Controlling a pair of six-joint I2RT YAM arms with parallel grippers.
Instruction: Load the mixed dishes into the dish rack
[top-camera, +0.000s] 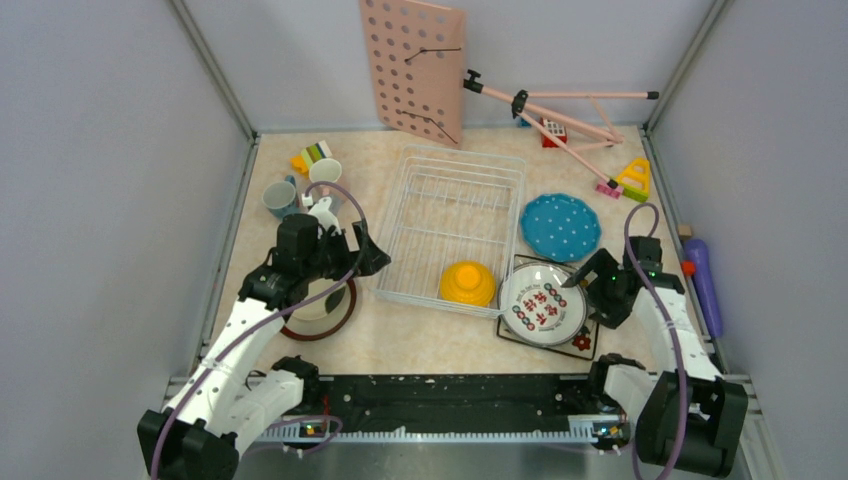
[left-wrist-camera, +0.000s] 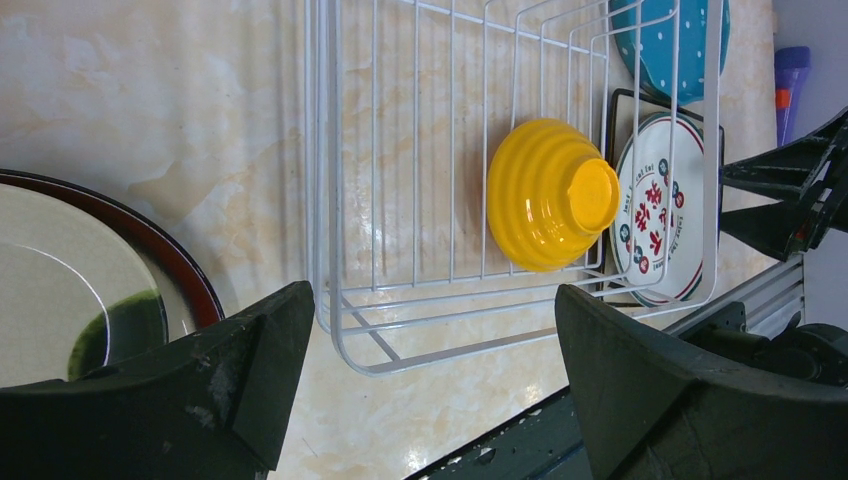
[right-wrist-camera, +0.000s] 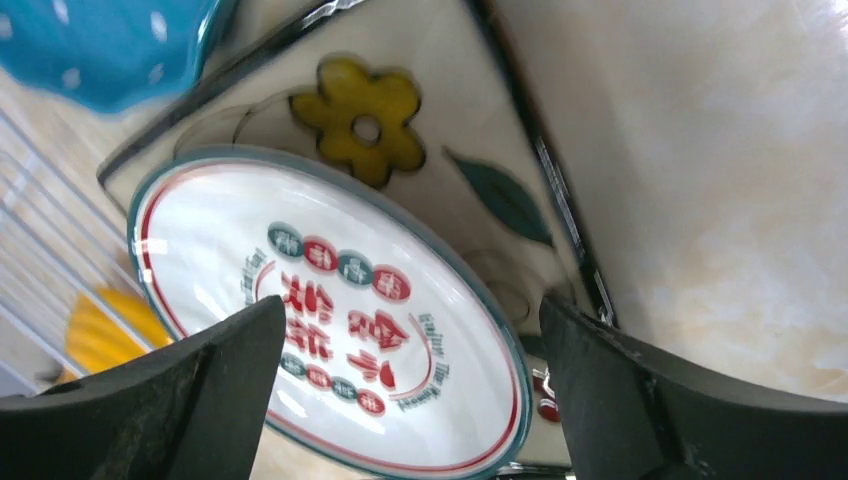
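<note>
Hovering over the near right part of the table, the right gripper (top-camera: 590, 295) (right-wrist-camera: 412, 330) is holding its jaws wide apart and gripping nothing. In its wrist view the round white patterned plate (top-camera: 542, 304) (right-wrist-camera: 330, 320) is lying below and between the two fingers, its rim crossing the gap. Can't tell whether either finger is touching it. That plate is resting on the square flowered black-rimmed plate (top-camera: 585, 340) (right-wrist-camera: 470, 150), just right of the near right corner of the dish rack (top-camera: 450, 210) (left-wrist-camera: 330, 180). The yellow bowl (top-camera: 467, 283) (left-wrist-camera: 550, 195) is sitting upside down inside the rack at that same corner. The teal dotted plate (top-camera: 560, 227) (right-wrist-camera: 100, 45) is lying flat on the table, right of the rack and farther back. The left gripper (top-camera: 368, 252) (left-wrist-camera: 432, 330) is also hanging fully open and empty, just left of the rack's near left corner. The brown-rimmed cream plate (top-camera: 335, 325) (left-wrist-camera: 60, 280) is sitting to its left, outside the jaws. The teal mug (top-camera: 280, 198) and pink mug (top-camera: 325, 172) are standing far left, apart from both grippers.
</note>
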